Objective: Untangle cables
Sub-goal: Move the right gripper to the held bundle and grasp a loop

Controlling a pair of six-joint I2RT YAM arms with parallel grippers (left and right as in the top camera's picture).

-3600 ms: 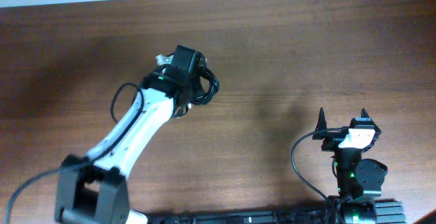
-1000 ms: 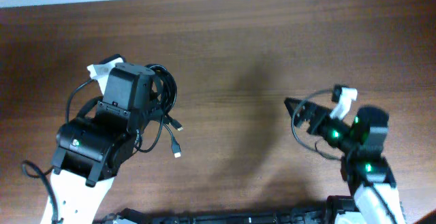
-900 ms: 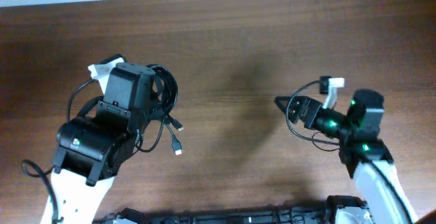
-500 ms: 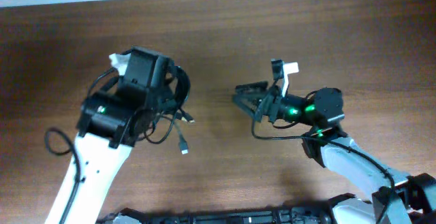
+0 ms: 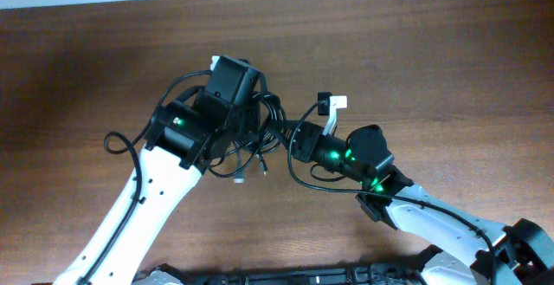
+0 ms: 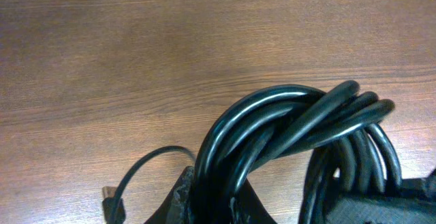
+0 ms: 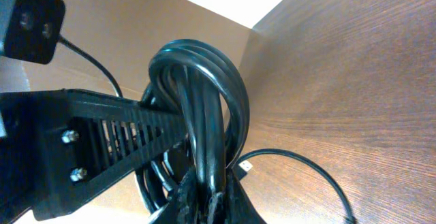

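The cables are glossy black cords looped into one bundle, held above the table between both arms. My left gripper is shut on the bundle; in the left wrist view the loops rise from between its fingers. My right gripper is shut on the same bundle from the right; its fingertips pinch the cords low in the right wrist view. Thin tails with small plug ends hang below, with one plug near the right fingers and another at the left.
The brown wooden table runs to a pale wall strip at the far edge. The left gripper's black slotted body crosses the right wrist view. Thick black arm wires loop beside both wrists.
The right gripper has swung left across the table to the bundle and shut on it. The left arm has lifted the bundle higher.
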